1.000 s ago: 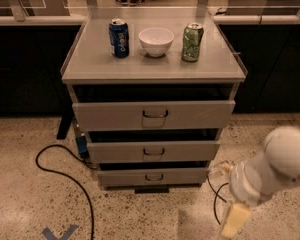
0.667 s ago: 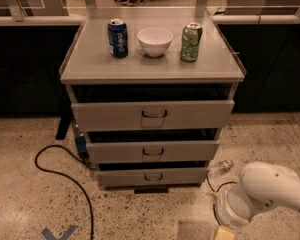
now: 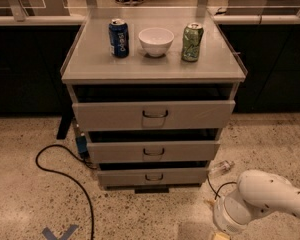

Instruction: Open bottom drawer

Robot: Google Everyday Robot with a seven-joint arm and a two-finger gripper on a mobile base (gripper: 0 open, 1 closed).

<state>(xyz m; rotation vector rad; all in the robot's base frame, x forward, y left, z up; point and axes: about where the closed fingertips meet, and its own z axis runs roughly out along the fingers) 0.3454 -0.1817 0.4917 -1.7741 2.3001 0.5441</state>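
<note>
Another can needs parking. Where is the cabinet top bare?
Bare: the front strip of the cabinet top, ahead of the blue can, white bowl and green can, and both side edges. Crowded: the back row. The tool is near the floor, right of the bottom drawer.

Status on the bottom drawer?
Gripper low at bottom edge, right of cabinet. Bottom drawer handle untouched. Cables on floor between them.

Three drawers in the desk [image 3: 155, 69]: top drawer [image 3: 155, 115], middle drawer [image 3: 153, 151], bottom drawer [image 3: 153, 176]. Two soda cans on top: blue can [image 3: 119, 38], green can [image 3: 192, 42]. One white bowl [image 3: 156, 41]. One black cable [image 3: 92, 219], left of the desk. One gripper [image 3: 220, 236], low right of the desk.
</note>
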